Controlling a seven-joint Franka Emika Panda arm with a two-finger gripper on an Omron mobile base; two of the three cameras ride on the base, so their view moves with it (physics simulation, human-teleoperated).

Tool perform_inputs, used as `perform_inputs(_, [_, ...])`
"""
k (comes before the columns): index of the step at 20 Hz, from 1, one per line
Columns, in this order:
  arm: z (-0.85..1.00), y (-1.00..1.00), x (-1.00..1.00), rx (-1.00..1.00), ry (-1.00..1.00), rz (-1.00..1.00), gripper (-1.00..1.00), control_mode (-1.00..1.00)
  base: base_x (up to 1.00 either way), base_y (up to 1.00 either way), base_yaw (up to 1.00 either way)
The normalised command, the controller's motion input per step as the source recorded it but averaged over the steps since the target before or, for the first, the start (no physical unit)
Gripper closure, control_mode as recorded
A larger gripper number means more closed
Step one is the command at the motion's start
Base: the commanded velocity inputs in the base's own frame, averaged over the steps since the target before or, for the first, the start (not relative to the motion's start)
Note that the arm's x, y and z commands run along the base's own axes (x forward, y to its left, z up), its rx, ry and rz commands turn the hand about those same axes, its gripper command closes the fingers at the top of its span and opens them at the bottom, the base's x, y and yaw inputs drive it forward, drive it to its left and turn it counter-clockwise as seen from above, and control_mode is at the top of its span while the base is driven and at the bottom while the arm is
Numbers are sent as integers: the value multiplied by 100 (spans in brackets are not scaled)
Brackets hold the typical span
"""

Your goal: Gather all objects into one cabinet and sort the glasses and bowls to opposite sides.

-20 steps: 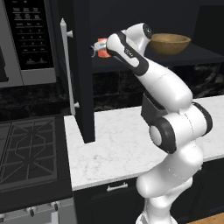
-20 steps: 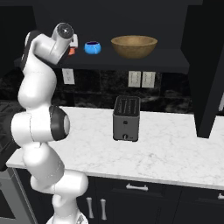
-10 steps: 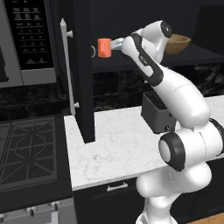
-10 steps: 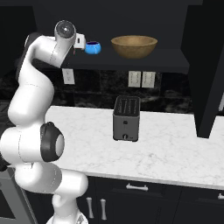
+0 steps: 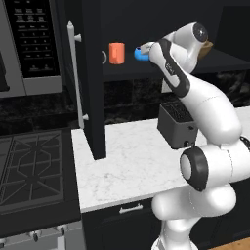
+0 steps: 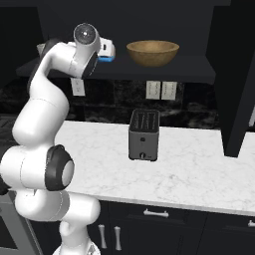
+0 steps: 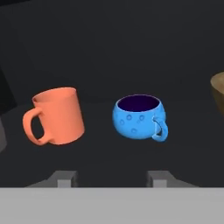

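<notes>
Two cups on shelf — bowl (image 7: 218,94) cut off at edge.

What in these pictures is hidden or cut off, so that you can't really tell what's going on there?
- Wooden bowl: the hand view's right edge cuts it to a sliver; in the left base view the arm covers most of it.
- Blue cup: in both base views the arm hides most of it.
- Orange cup: appears tilted in the hand view; whether it rests flat on the shelf is unclear.
- Gripper: just the fingertips show, apart, holding nothing.
</notes>
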Motion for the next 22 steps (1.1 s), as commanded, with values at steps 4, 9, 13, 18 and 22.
perform_inputs(4, [6, -45, 0, 0, 0, -7, -100, -100, 0, 0, 0])
perform_inputs(9, [-6, -18, 0, 0, 0, -3, -100, -100, 0, 0, 0])
perform_inputs(13, [-11, -2, 9, 0, 2, -1, -100, -100, 0, 0, 0])
perform_inputs(18, [-9, -16, 28, 0, 5, 0, -100, -100, 0, 0, 0])
perform_inputs(22, [-14, -4, 38, 0, 8, 0, -100, -100, 0, 0, 0])
